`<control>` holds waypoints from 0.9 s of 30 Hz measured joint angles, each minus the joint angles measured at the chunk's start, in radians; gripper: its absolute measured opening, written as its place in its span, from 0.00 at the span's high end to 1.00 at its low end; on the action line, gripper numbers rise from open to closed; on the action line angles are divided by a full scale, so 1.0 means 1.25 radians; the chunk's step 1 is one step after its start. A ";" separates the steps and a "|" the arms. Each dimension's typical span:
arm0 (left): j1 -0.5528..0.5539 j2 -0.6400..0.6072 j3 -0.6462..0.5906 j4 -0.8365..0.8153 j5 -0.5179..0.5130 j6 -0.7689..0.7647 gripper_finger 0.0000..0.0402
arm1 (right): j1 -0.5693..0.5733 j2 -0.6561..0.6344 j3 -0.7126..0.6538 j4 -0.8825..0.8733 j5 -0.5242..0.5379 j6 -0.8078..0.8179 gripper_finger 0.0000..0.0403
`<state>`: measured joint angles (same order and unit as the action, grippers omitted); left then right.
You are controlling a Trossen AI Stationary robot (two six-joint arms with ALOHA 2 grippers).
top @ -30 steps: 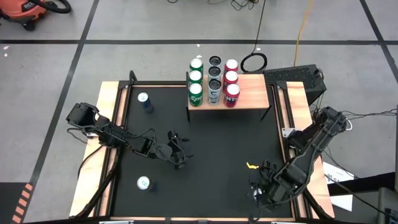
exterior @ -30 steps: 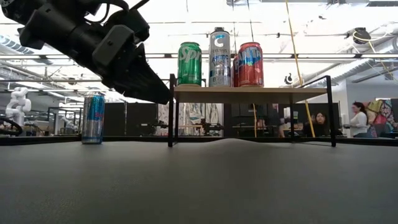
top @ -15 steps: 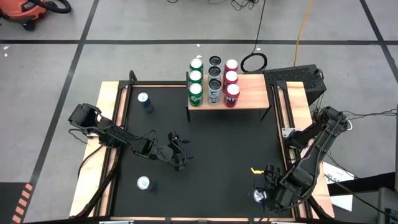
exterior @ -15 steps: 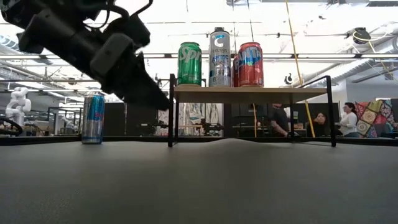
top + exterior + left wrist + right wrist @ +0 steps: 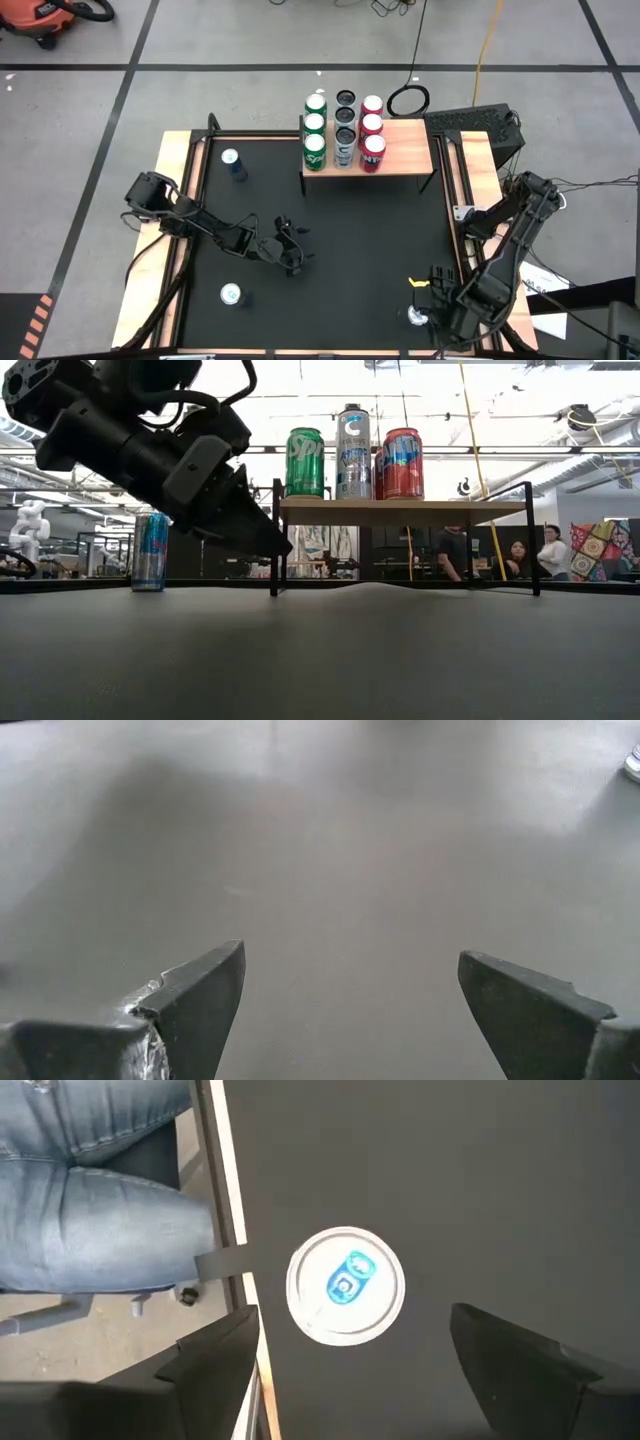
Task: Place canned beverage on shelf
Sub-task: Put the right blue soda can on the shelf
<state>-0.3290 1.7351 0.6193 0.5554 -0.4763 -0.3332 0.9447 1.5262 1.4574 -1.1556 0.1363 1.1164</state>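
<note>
The shelf (image 5: 400,140) stands at the mat's far edge, with several cans in rows on its left part; the low view shows a green (image 5: 305,460), a silver (image 5: 352,452) and a red can (image 5: 402,463) in front. Three more cans stand upright on the mat: one far left (image 5: 232,160), one near left (image 5: 231,294), one near right (image 5: 415,317). My right gripper (image 5: 352,1320) hovers open above the near-right can's top (image 5: 345,1285), a finger on either side, apart from it. My left gripper (image 5: 290,250) is open over bare mat left of centre.
The black mat (image 5: 350,230) has a wooden frame (image 5: 175,200). The far-left can shows in the low view as a blue can (image 5: 150,550) behind my left arm (image 5: 150,450). A person's legs in jeans (image 5: 90,1200) are beside the table's near edge.
My left gripper has sunk toward the mat and edged a little toward the near edge, staying open. My right gripper has swung toward the table's right and near edge, so the near-right can now shows beside it in the high view.
</note>
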 joint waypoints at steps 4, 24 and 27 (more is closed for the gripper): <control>-0.003 0.000 0.000 0.004 0.000 0.000 0.08 | 0.000 0.011 0.000 0.000 0.062 0.019 0.22; -0.009 0.000 0.000 0.004 0.000 0.001 0.08 | 0.010 0.127 0.000 0.021 0.012 0.060 0.22; -0.009 0.000 0.000 0.004 0.000 0.005 0.08 | 0.010 0.135 0.000 0.019 0.013 0.059 0.22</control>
<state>-0.3408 1.7355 0.6193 0.5601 -0.4763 -0.3270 0.9577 1.6953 1.4574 -1.1314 0.1523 1.1899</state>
